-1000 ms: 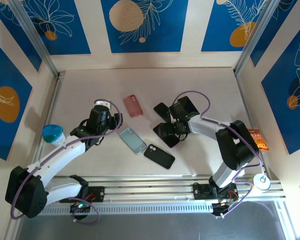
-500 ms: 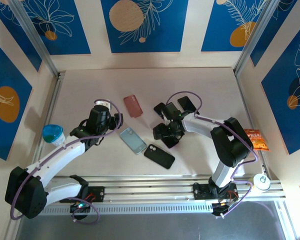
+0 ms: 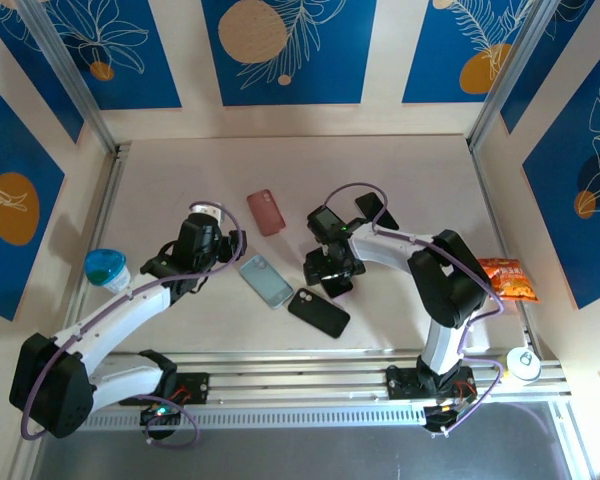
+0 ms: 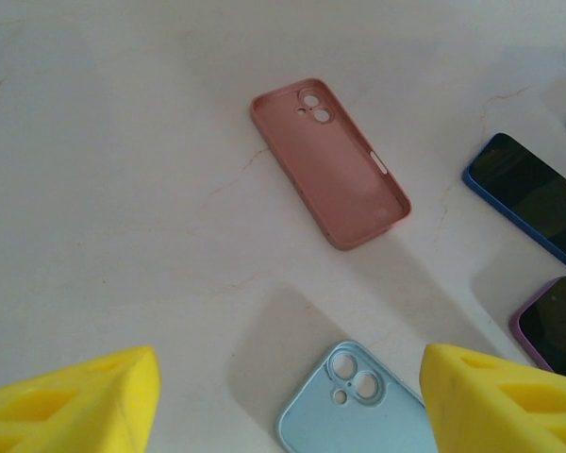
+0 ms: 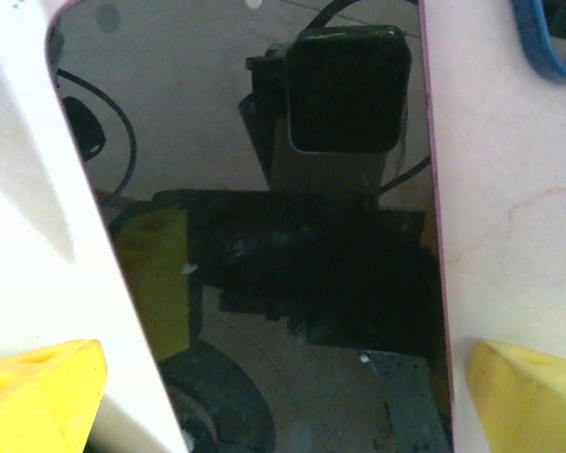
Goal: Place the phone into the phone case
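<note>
1. Hovering over the phone [image 5: 264, 189], your right gripper [image 5: 283, 401] is spread wide. One yellow finger [image 5: 38, 396] sits clear of one long edge, the other sits just outside the opposite edge, and the gripper grasps nothing.
2. You can see the phone lying screen-up on the tabletop [image 4: 123, 189]. Its dark glass mirrors the gripper above it, and its rim looks purple.
3. Your left gripper [image 4: 292, 396] is likewise released, its fingers well apart with nothing held between them.
4. Beneath that gripper, the blue case [image 4: 354, 401] lies flat on the tabletop, camera cutouts toward the far side.
5. Farther out, the pink case [image 4: 330, 160] lies hollow side up, apart from the blue case.
6. From above, the phone sits near the middle of the tabletop, to the right of both cases and touching neither.
7. You also have a black piece [image 3: 318, 312] with a camera cutout just beside the blue case, nearer the arms. You cannot tell whether it is a case or a phone.
8. A blue phone [image 4: 524, 203] lies screen-up to the right of the pink case.
</note>
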Robot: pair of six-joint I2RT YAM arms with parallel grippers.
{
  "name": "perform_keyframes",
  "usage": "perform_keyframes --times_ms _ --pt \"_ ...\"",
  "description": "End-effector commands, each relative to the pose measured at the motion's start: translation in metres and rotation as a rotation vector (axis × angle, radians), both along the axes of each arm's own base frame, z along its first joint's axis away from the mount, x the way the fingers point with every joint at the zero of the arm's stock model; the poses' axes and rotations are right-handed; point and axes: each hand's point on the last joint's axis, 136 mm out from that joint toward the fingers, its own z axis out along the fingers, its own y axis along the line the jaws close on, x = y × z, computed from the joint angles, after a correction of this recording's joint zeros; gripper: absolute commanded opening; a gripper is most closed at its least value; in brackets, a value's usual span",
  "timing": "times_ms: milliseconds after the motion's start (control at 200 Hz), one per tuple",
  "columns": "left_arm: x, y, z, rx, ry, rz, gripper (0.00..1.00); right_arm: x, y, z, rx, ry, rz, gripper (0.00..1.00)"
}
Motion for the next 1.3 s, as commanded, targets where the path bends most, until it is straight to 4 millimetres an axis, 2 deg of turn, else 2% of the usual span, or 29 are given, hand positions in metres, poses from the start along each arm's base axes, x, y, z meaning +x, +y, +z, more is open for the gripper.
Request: perform_keyframes --times_ms 0,240,485,620,700,840,920,1105,1295 --pt "-0.004 -0.004 0.006 -0.026 -0.021 -0.019 0.73 0.01 -0.002 0.002 -0.041 -0.034 0.009 0.93" --pt "-0.004 -0.004 0.005 -0.018 -0.018 -0.02 0.72 0.012 -0.004 -0.008 -0.064 -0.029 0.021 0.8" --pt "-0.004 -0.006 -0.003 0.003 0.031 -0.03 0.7 0.008 -0.007 -0.018 -0.086 -0.026 0.02 0.79" --pt "-0.003 -0.01 -0.006 0.01 0.062 -0.044 0.67 0.008 -0.009 -0.021 -0.099 -0.036 0.021 0.62" --pt "-0.003 -0.011 -0.01 0.012 0.084 -0.045 0.66 0.01 -0.008 -0.016 -0.095 -0.052 0.026 0.56" --pt "-0.004 -0.018 -0.017 -0.011 0.137 -0.046 0.64 0.015 -0.003 0.006 -0.061 -0.097 0.06 0.53" --pt "-0.004 -0.028 -0.025 -0.044 0.196 -0.057 0.63 0.017 0.002 0.019 -0.029 -0.111 0.088 0.53" --pt "-0.004 -0.071 -0.044 -0.146 0.313 -0.135 0.62 0.014 0.019 0.049 0.081 -0.129 0.144 0.51" --pt "-0.002 -0.114 -0.061 -0.245 0.428 -0.213 0.63 0.008 0.03 0.066 0.153 -0.139 0.17 0.5"
